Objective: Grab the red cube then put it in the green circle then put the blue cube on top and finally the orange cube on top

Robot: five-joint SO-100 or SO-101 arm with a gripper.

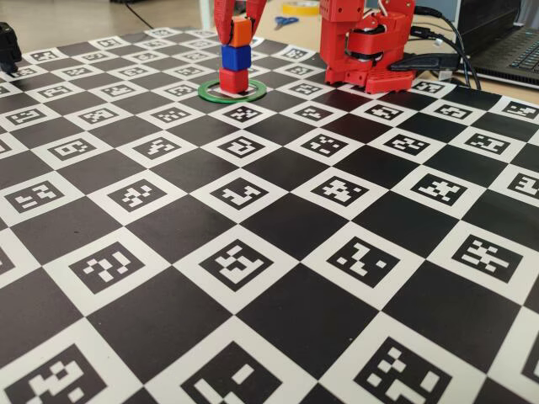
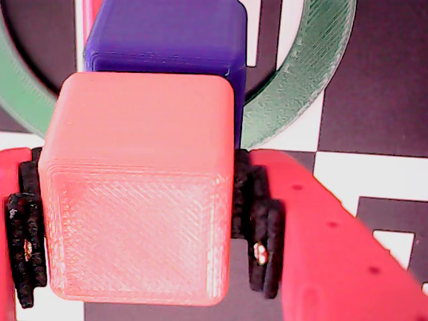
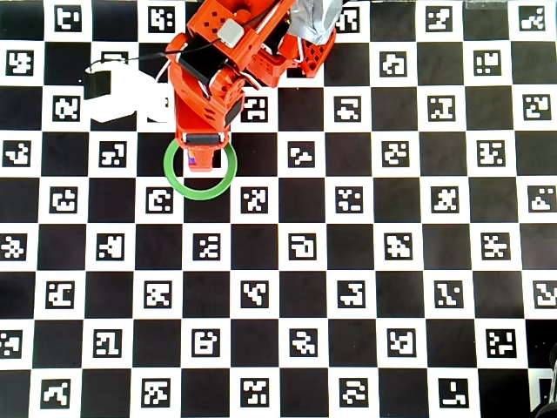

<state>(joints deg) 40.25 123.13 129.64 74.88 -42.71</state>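
Jaws: clamped on the orange cube [image 2: 137, 190], one black-padded finger [image 2: 259, 231] pressed to each side face in the wrist view; the gripper [image 1: 239, 32] comes down from above in the fixed view.
Orange cube: at the top of the stack, directly over the blue cube [image 1: 236, 56]; whether it already rests on the blue cube or sits a hair above it, I cannot tell from these views.
Blue cube: sits on the red cube [image 1: 233, 80]; in the wrist view its top peeks out beyond the orange cube's far edge, so the two are not quite flush.
Red cube: on the table [image 1: 278, 252] inside the ring [image 1: 255, 95], the landmark for the whole stack.
Ring: lies flat on the checkered table, just to the left of the arm's base [image 1: 370, 42] in the fixed view; in the overhead view the arm hides the stack and only the ring's arc [image 3: 201, 194] shows.
Step in hand: setting the orange cube down as the last tier.
How to do it well: I would lower straight down until the cube bears on the blue one, then part the jaws slowly and evenly so that neither pad drags the cube sideways.
Risk: the stack is tall and narrow; a sideways nudge or a tilted lift could topple all three.
Exit: rise vertically, clear of the ring, before swinging away.
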